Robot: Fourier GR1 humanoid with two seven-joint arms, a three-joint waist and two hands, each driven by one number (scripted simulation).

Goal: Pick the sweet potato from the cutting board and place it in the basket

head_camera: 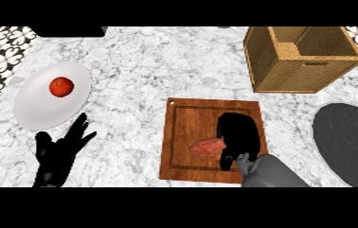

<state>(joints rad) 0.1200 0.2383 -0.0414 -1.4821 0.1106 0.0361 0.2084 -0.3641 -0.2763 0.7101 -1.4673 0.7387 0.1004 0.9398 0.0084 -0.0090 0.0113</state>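
The right hand (237, 135) covers one end of the sweet potato (207, 146); the basket (280, 66) runs past the top-right edges.

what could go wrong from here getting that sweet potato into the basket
1. The right hand covers one end of the sweet potato, and the view does not show whether the fingers are round it, so it might slip or roll on the cutting board when lifted.
2. The basket stands beyond the board with tall walls; a low carry could knock the near wall.
3. The dark round object lies to the right; a wide swing might brush it.
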